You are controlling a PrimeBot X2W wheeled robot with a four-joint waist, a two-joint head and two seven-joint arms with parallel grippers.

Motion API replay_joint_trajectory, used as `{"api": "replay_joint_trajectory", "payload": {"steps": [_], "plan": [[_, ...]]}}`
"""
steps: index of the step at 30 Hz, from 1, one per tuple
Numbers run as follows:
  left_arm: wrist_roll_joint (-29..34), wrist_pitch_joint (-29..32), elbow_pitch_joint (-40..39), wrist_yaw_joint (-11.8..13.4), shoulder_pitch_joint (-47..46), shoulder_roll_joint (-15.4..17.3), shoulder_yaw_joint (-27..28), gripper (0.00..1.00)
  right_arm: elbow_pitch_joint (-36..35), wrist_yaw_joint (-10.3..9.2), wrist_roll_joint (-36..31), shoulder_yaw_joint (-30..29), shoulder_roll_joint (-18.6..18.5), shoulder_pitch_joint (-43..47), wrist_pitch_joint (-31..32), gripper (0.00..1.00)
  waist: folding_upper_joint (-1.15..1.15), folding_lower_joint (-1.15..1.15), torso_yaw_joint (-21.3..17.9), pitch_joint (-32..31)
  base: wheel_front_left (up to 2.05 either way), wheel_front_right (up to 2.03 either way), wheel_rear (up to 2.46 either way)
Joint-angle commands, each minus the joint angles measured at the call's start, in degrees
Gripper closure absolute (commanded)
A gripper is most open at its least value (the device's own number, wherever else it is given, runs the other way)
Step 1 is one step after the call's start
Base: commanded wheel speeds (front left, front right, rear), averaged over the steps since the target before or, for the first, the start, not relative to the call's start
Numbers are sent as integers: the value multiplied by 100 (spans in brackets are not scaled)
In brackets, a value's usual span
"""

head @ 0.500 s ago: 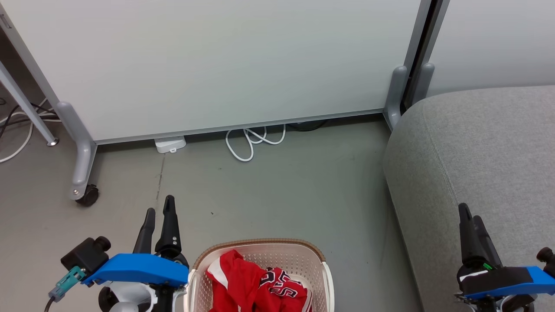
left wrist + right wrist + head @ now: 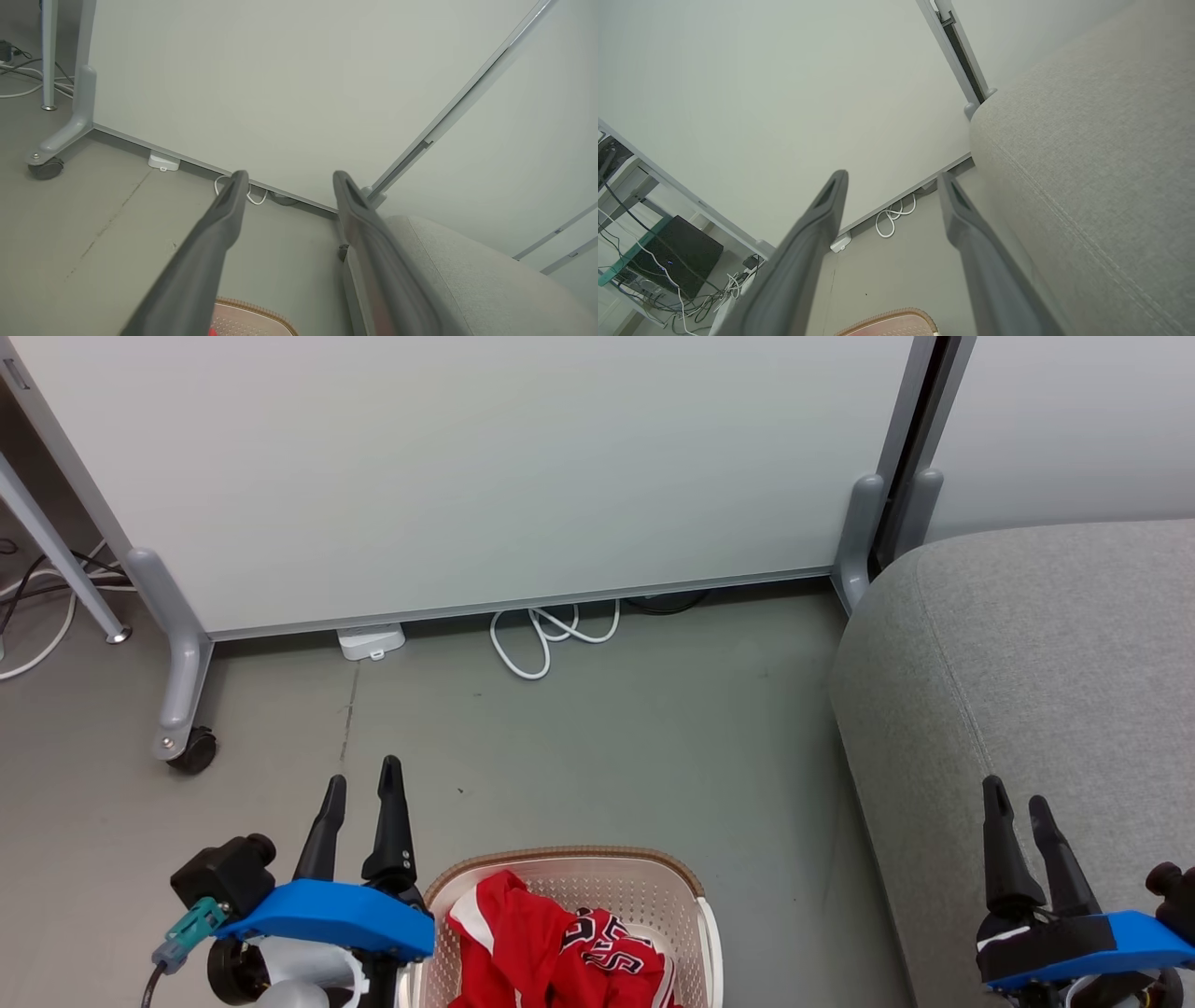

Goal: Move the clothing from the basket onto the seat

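Far left, a grey table leg (image 2: 56, 558) with loose cables (image 2: 84, 581) on the grey floor (image 2: 607, 756). Next, the white partition panel (image 2: 467, 476) on a grey foot with a black caster (image 2: 194, 749). A small white box (image 2: 371, 641) and a looped white cable (image 2: 551, 635) lie at the panel's bottom edge.

The left gripper (image 2: 363, 772) is at lower left, over bare floor just left of the basket, fingers spread apart with nothing between them. The left wrist view shows the same open gap, with floor and panel behind it.

The basket (image 2: 560, 855) stands on the floor at bottom centre, cut by the frame edge, between the two grippers. The clothing (image 2: 523, 943) is all inside the basket, crumpled. The piece with white stripe trim is on the left, and the piece with black-and-white lettering is just right of it. Neither gripper touches it.

The seat (image 2: 1046, 644) is on the right, with a strip of floor between it and the basket. The right gripper (image 2: 1016, 793) is at lower right over the seat's front edge, fingers spread and empty. The right wrist view shows the seat's stitched seam beside the fingers and the basket rim low in the frame
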Motion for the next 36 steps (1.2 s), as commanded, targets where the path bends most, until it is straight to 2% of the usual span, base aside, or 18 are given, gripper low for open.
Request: {"api": "replay_joint_trajectory", "payload": {"steps": [1,19,36], "plan": [[162,-49,12,14,-155,33,-33,0,-62,14,-189,-26,-53,-19,-47,0,0,0,6,1,0,0,0],[1175,-328,289,63,-284,28,-300,0,-73,15,-1341,-115,-62,53,-197,0,0,0,86,-11,0,0,0],[1758,-539,476,40,-287,3,-412,0,-30,17,-2216,-120,-68,114,-363,0,0,0,135,-51,0,0,0]]}}
